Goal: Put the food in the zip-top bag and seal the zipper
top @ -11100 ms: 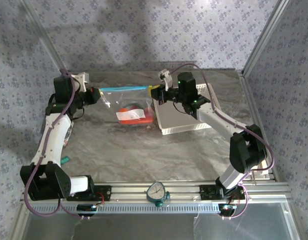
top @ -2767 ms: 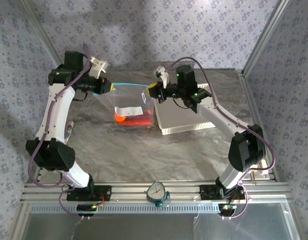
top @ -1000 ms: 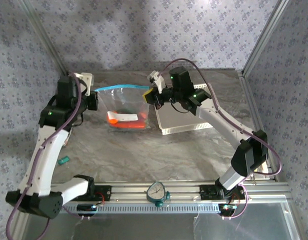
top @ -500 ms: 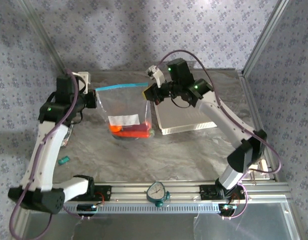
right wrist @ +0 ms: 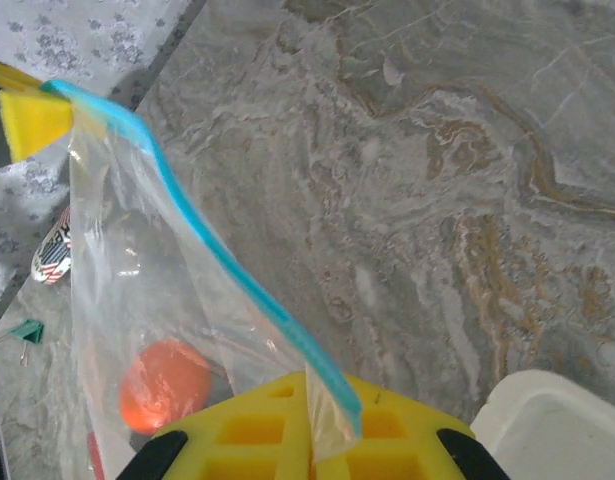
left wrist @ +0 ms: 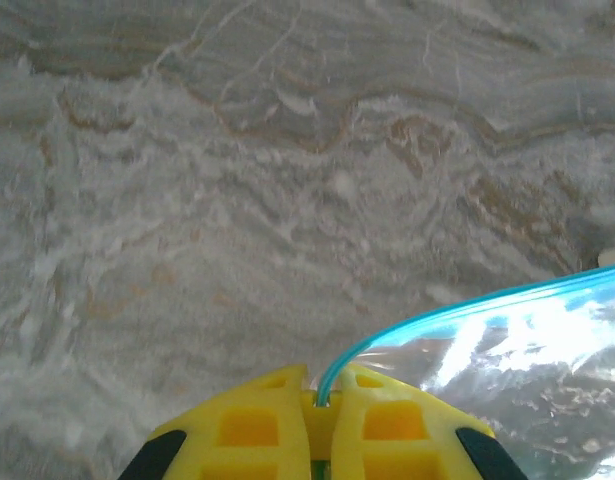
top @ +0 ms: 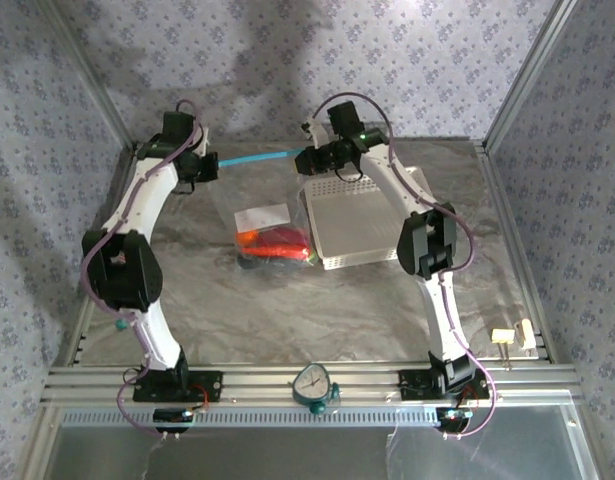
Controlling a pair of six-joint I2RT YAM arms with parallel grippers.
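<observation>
Lowered toward 12 o'clock since half a sec ago, w/ zip-top bag [top: 262, 205] hung betw. both grippers. Left gripper [top: 209, 168] at 10 o'clock, pinched tight on zipper [top: 257, 158] end; right gripper [top: 305, 160] near 12, pinched on opposite end. Red, orange food [top: 277, 243] bunched at bag bottom, just at 9 o'clock of white basket [top: 362, 225].

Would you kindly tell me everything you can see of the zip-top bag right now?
The zip-top bag is clear, floppy, crinkled plastic with a white label patch on its side. Its light-blue zipper runs along the top edge, stretched between the left end effector and the right end effector, each shut on one end. The bag hangs below that strip, with red and orange food gathered at the bottom. Whether its bottom touches the table cannot be told.
</observation>
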